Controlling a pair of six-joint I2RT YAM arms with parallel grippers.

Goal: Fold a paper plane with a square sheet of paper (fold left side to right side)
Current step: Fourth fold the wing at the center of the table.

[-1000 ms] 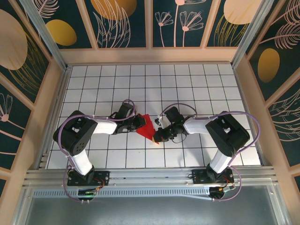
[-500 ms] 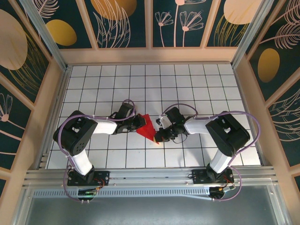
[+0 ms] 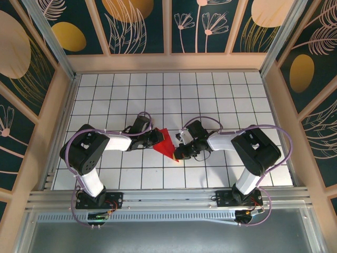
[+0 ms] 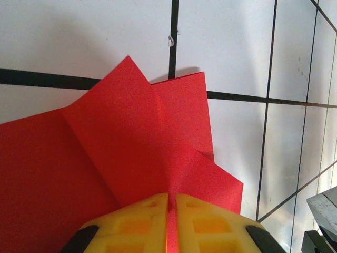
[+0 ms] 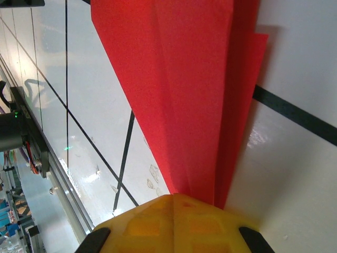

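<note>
1. Hardly anything moves since the earlier frames: the right tool (image 3: 177,153) creeps a touch away from the left tool (image 3: 157,138), and the red paper (image 3: 165,142) keeps its spot between them.
2. Left tool: yellow pads (image 4: 208,224) squeezed narrow, with a red edge clamped in the slit. Layered flaps fan out just ahead of it.
3. Right tool: squeezed shut on the paper's narrow end. Long creased layers run straight ahead from its tip.
4. Meaning, as a judgement: no new crease forms in this stretch. It looks like a hold or small adjust step. The paper is already pointed and multi-layered, so the task is partway, with the wings not clearly finished.
5. Edges: the paper's tip sits at the right tool and its wide flap edges at the left tool. Part of the paper lies on the desk (image 3: 221,95); I can't tell if all of it lies flat.
6. Room: the tools are near each other with only paper between them, so it's tight there. There is open desk ahead of and outboard of both tools, and the walls (image 3: 168,62) are well apart. The front rail (image 3: 168,197) is behind the tools, nearer than the walls.
</note>
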